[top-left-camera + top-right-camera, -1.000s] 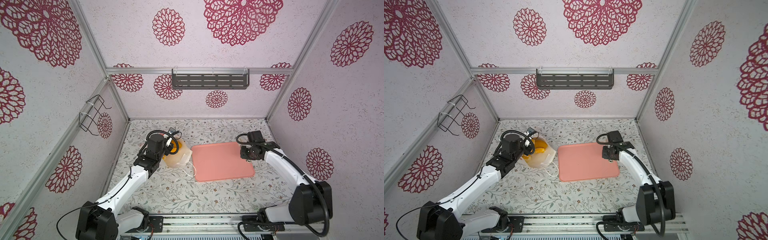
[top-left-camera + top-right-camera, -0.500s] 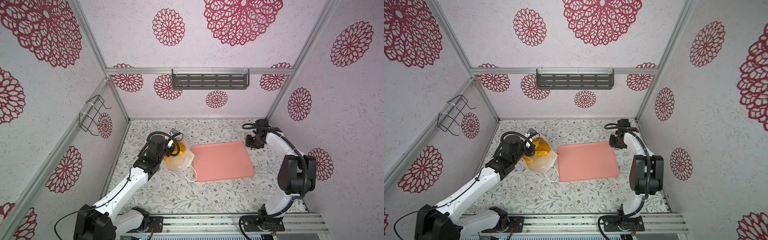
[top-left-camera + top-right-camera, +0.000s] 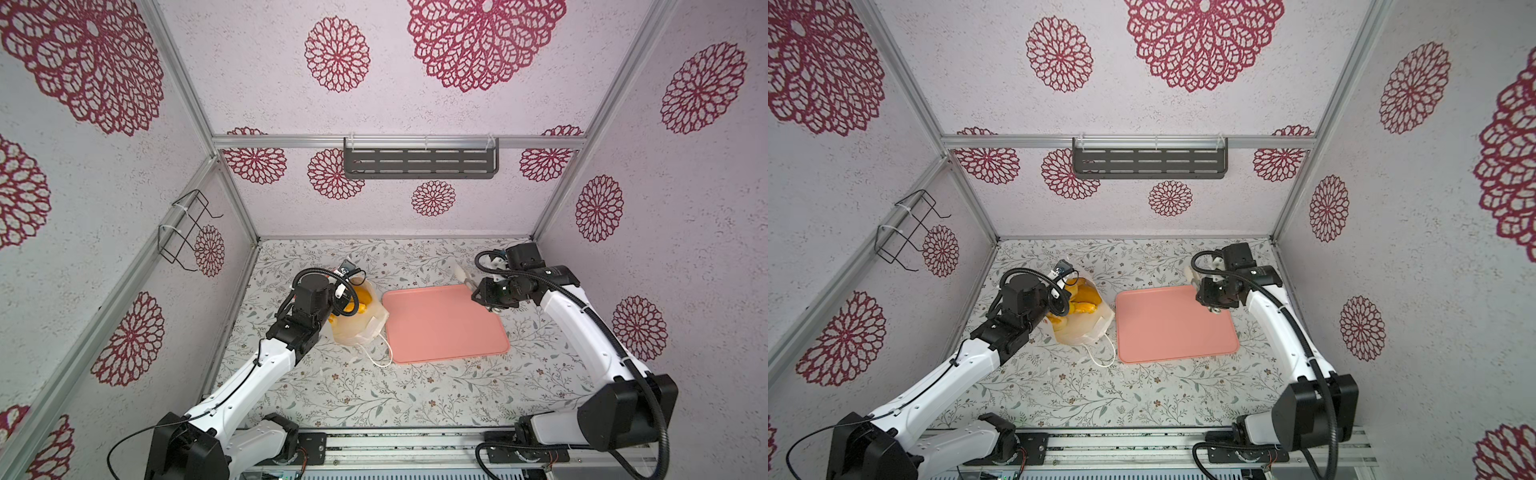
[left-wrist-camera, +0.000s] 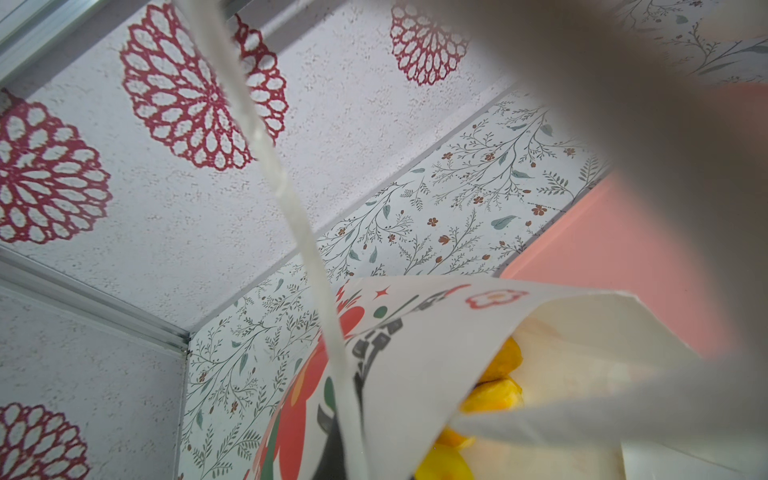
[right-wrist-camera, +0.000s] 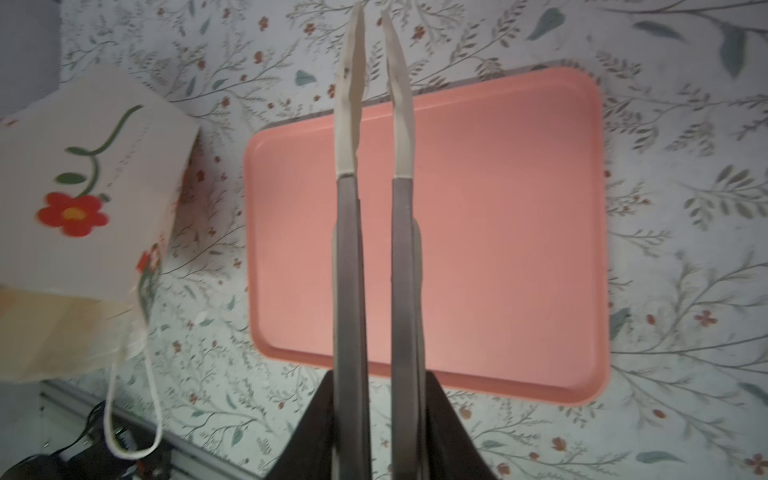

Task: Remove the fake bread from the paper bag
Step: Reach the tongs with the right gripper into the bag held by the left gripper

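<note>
Right wrist view: the right gripper [image 5: 370, 12] has two long flat grey fingers [image 5: 348, 270] with pale tapered tips. There's a narrow gap between them and nothing in it. What's under it?

The pink tray [image 5: 498, 228], smooth, with rounded corners and a low raised rim. In both top views the gripper hangs above its far right corner. There's open floral tabletop [image 3: 374, 395] along the tray's near and right edges.

And the fake bread [image 3: 1081, 297]?

Inside the paper bag [image 3: 1088, 332], glossy orange-yellow lumps showing at its mouth. The bag is white, creased and leaning, just beside the tray's left edge. One cord handle [image 3: 1106, 357] loops onto the table by the tray's near left corner.

The left gripper [image 4: 665, 166]?

Closed, right at the bag's mouth. It's only a grey blur in the left wrist view, so I can't tell whether it pinches the paper. Its arm crowds the bag's left side. A slotted grey shelf [image 3: 419, 162] and a wire rack [image 3: 187, 232] hang on the walls, well apart.
</note>
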Robot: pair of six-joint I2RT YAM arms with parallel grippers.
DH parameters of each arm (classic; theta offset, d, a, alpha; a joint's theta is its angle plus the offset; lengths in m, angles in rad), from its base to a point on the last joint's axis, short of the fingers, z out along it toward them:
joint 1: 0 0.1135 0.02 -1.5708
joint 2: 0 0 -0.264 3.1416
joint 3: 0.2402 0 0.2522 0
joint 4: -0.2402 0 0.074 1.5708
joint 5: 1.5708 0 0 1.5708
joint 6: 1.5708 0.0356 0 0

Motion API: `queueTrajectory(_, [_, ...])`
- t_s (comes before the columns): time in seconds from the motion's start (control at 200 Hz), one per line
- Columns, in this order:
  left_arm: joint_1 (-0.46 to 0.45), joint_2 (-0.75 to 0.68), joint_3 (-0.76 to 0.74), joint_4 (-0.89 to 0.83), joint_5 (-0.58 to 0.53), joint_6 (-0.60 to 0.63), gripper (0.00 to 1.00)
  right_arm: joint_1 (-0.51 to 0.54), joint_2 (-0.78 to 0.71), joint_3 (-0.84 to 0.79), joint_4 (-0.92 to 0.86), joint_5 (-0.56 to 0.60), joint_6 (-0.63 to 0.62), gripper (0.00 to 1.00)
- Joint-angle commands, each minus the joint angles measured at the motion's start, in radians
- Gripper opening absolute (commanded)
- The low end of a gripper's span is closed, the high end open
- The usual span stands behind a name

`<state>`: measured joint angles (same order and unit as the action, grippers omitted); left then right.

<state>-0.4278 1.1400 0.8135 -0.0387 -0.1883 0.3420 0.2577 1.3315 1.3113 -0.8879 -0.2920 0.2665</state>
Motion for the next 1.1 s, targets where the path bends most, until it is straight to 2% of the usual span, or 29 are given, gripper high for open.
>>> queueTrajectory(0.0, [-0.009,-0.011,-0.012,0.078,0.033,-0.01,0.0,0.105,-0.125,0.003,-0.039,-0.047,0.064,0.39])
queueTrajectory(0.195, [-0.01,-0.014,-0.031,0.113,0.035,-0.008,0.0,0.233,-0.221,-0.011,-0.043,-0.098,0.161,0.38])
queueTrajectory(0.415, [-0.009,-0.009,-0.036,0.12,0.039,-0.015,0.0,0.451,-0.132,0.021,-0.033,-0.096,0.239,0.33])
queueTrajectory(0.595, [-0.009,-0.016,-0.04,0.121,0.05,-0.019,0.0,0.571,-0.075,0.041,0.034,-0.091,0.291,0.32])
queueTrajectory(0.771, [-0.01,-0.014,-0.043,0.125,0.069,-0.021,0.0,0.625,-0.016,0.043,0.131,-0.114,0.326,0.33])
queueTrajectory(1.096, [-0.011,-0.014,-0.045,0.125,0.078,-0.035,0.0,0.64,0.124,0.076,0.244,-0.166,0.309,0.33])
